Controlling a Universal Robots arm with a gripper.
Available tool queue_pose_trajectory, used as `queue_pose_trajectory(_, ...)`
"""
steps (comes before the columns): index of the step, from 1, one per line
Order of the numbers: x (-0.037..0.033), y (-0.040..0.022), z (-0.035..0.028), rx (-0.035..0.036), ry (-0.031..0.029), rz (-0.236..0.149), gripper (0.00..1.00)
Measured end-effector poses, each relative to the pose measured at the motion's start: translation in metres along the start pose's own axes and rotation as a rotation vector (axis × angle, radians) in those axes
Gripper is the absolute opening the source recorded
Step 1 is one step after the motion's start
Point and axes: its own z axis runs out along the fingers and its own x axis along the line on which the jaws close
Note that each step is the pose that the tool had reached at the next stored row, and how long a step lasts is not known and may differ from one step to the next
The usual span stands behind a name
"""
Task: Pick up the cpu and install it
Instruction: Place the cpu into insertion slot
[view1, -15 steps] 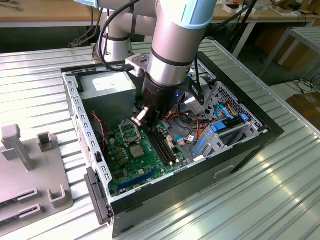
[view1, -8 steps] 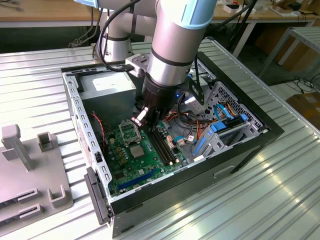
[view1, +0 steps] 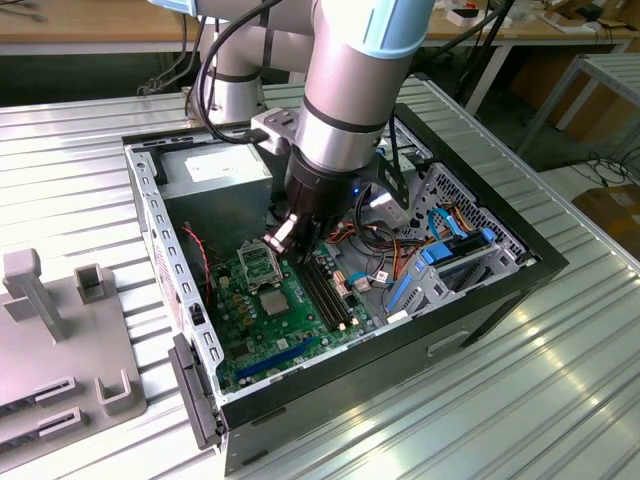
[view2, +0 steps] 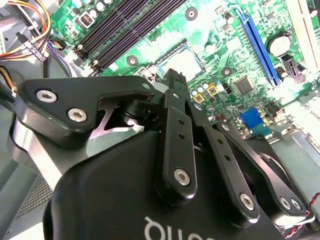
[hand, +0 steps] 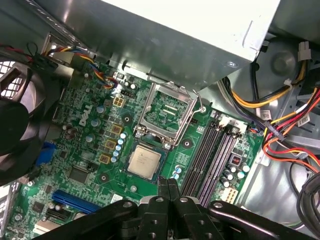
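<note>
Ribbed bench (view1: 560, 380) holds the case (view1: 500, 290); cpu (hand: 146, 161) rests on motherboard (hand: 90, 150) in the socket (hand: 167, 112). Gripper (hand: 167, 182) hovers near, closed, empty. Pick-up seems done: the cpu is already in place.

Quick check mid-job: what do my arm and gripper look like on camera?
The arm is a silver-grey tube with light-blue joint caps and a black cable looping beside it. The gripper is black, built of linked bars with silver screws and white lettering.
</note>
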Motion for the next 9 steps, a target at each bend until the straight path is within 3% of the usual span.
queue_pose_trajectory(6,-0.0005,-0.0002,0.0000,0.0020,-0.0003,-0.052,0.11)
queue_pose_trajectory(9,-0.0007,-0.0003,0.0000,0.0041,-0.0006,-0.104,0.11)
